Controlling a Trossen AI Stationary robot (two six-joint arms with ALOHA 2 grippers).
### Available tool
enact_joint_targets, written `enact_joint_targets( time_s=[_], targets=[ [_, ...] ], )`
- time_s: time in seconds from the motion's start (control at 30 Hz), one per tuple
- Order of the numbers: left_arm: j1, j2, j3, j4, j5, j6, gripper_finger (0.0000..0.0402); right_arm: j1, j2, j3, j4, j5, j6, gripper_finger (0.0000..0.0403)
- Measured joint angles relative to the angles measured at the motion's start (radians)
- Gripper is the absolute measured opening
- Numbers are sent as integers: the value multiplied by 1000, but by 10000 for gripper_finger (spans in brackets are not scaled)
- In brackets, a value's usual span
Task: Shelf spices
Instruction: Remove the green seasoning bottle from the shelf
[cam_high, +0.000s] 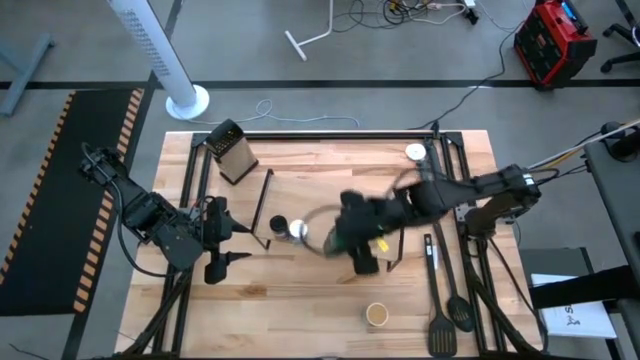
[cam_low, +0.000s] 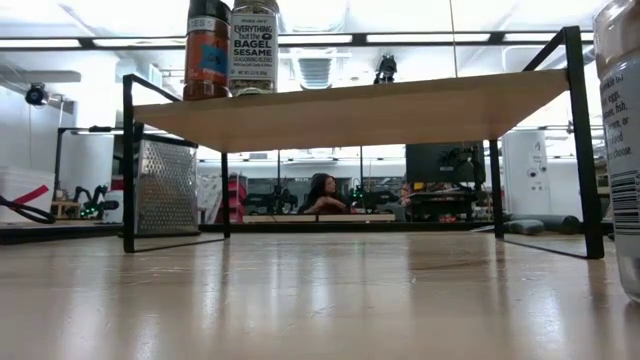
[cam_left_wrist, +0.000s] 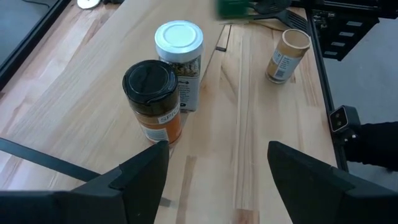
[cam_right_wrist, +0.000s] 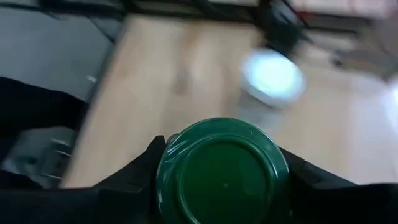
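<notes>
Right gripper (cam_right_wrist: 221, 171): fingers closed on the green-lidded jar (cam_right_wrist: 222, 171), held over the middle of the shelf (cam_high: 300, 170); arm blurred in the high view. Left gripper (cam_left_wrist: 217, 171): fingers apart, holding nothing, at the shelf's left end, facing the black-lidded jar (cam_left_wrist: 152, 99). White-lidded jar (cam_left_wrist: 179, 62) just to the right of it, both upright on the shelf board. Tan-lidded jar (cam_left_wrist: 287, 56) farther off, on the table (cam_high: 300, 300) near its front edge. Grater (cam_high: 232, 152) at far left corner
</notes>
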Motion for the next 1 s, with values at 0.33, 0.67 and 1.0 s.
enact_joint_targets(
  time_s=[0.33, 0.67, 1.0],
  targets=[
    [0, 0, 0, -1, 1, 3, 263, 219, 131, 1, 128, 70, 75, 176],
    [0, 0, 0, -3, 1, -1, 263, 252, 303, 1, 149, 62, 160, 176],
    [0, 0, 0, -14, 1, 3, 263, 264, 390, 1, 156, 30, 154, 176]
  ],
)
